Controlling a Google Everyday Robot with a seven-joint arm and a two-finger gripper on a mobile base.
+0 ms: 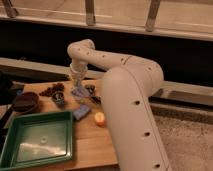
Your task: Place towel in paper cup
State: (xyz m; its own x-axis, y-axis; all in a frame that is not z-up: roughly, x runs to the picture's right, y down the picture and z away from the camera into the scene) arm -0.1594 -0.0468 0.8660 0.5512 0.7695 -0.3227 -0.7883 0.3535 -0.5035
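Observation:
My gripper (77, 84) hangs from the white arm (115, 65) over the back middle of the wooden table (95, 145). Right below it lies a pale bluish crumpled thing (80, 92), which looks like the towel; I cannot tell whether the gripper touches it. A small dark round cup-like container (59, 99) stands to the left of the gripper. I cannot make out a paper cup for certain.
A green tray (15, 150) fills the front left of the table. A dark bowl (26, 102) sits at the left, a bunch of dark red grapes behind it. A blue block (82, 112) and an orange fruit (100, 119) lie in front of the gripper. The arm's big link (135, 125) blocks the right.

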